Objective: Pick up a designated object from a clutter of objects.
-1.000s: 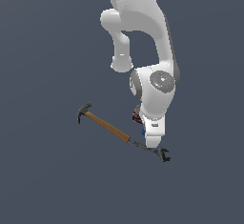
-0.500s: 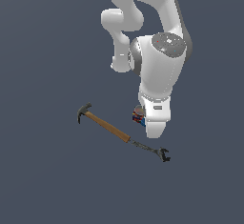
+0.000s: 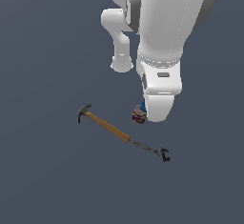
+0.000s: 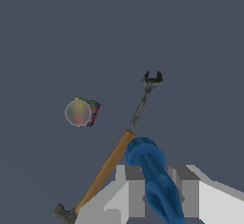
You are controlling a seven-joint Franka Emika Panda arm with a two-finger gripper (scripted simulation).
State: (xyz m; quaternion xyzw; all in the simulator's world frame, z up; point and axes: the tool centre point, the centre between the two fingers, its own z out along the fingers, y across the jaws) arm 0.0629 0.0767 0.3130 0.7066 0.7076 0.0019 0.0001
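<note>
One bright-blue piece [image 4: 155, 180] sits pinched between my gripper [image 4: 156, 197] fingers [image 4: 131, 192] in the wrist view, its rounded end sticking out past the fingertips and its body running back between the two grey pads, which press on it from either side. From the exterior view I only catch a sliver of blue [image 3: 142, 105] at the lower end of the arm's white hand, just above the can, so I cannot read the jaws there. That small multicoloured can [image 3: 138, 115] stands on the dark worktop right beside the hand's lower end, partly hidden by it; in the wrist view the can [image 4: 82, 112] shows its pale round top and sits apart from the other things. Nearby lies the hammer [image 3: 104, 125], brown handle and dark head, head toward the exterior view's left. At the handle's free end the thin dark fork-ended tool [image 3: 151, 150] carries on in almost the same line, forked end toward the exterior view's right; whether the two touch I cannot tell. No worktop edge or corner shows in either view.
</note>
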